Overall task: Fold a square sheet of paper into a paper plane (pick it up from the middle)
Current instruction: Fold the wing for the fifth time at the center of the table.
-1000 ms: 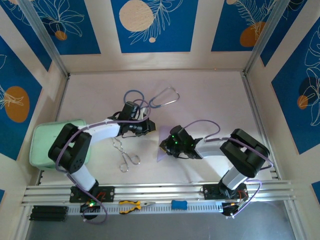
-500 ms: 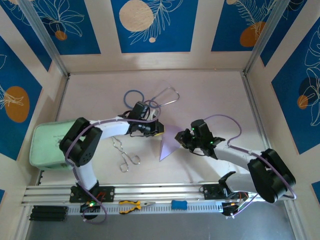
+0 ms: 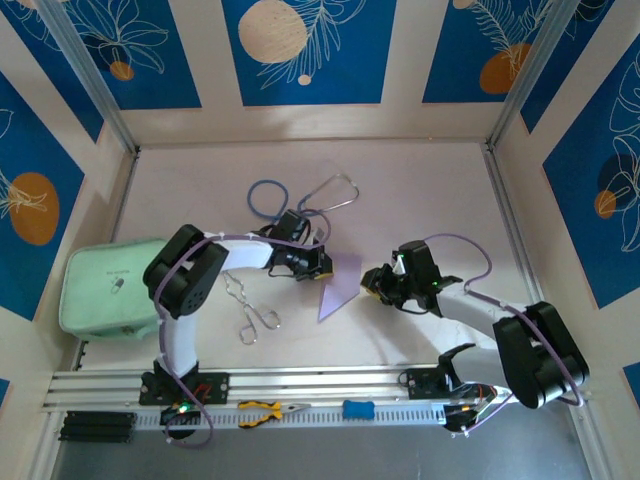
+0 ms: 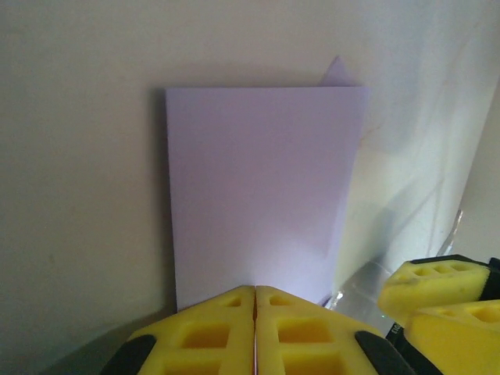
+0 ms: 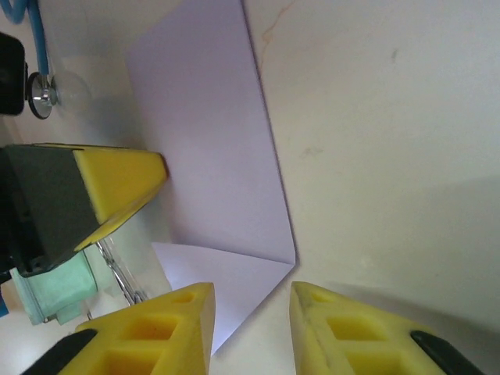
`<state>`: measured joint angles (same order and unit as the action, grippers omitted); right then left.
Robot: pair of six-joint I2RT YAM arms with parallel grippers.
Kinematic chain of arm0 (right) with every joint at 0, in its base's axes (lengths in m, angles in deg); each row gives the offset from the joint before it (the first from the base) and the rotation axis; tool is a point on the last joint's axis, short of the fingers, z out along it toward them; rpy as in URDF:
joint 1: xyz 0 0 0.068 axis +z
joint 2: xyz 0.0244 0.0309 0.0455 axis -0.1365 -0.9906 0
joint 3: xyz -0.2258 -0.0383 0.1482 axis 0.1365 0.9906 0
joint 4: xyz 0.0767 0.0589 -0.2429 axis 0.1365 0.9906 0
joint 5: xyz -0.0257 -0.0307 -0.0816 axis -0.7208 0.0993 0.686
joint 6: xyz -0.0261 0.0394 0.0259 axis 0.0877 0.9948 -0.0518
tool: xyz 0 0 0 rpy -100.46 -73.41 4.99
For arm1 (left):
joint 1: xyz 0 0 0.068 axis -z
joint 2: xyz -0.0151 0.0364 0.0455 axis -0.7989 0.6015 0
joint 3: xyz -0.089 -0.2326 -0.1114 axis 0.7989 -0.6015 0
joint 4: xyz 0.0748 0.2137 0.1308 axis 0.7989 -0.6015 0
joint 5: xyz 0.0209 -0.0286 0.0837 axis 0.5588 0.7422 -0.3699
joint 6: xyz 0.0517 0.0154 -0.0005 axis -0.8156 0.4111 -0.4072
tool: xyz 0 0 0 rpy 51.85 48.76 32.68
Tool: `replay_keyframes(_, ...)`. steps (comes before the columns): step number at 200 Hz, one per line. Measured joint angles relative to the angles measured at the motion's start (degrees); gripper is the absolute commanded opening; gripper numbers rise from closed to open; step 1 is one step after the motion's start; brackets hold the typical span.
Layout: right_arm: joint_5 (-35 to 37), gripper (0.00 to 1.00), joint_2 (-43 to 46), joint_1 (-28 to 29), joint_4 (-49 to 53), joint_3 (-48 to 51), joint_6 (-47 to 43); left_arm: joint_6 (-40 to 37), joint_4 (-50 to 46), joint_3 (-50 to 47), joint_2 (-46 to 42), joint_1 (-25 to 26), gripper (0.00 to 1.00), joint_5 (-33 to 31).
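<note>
Left gripper (image 4: 255, 291) is clamped on the near edge of the sheet (image 4: 258, 187), its yellow fingers (image 4: 203, 332) pressed flat together with the lilac paper running into the seam. We see the sheet folded, one small flap turned at a corner, sitting between the two grippers near the middle of the table (image 3: 420, 190), right of the forceps (image 3: 250, 312). We note the right gripper (image 5: 251, 293) with jaws parted and holding nothing, the sheet's folded corner just ahead of it.
</note>
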<state>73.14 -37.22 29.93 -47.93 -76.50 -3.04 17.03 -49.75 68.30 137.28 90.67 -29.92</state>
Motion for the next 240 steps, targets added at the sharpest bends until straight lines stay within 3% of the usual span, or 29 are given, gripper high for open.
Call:
replay_keyframes(92, -6.34, 0.40, -9.88, -0.44, -2.14, -4.11, -2.03, -0.02, 4.33, -2.29, 0.79, -1.16, 0.08, 1.73)
replay_keyframes(240, -13.07, 0.40, -17.11, -3.34, -11.41, -7.21, -3.98, -0.50, 4.46, -2.34, 0.79, -1.27, 0.07, 1.95)
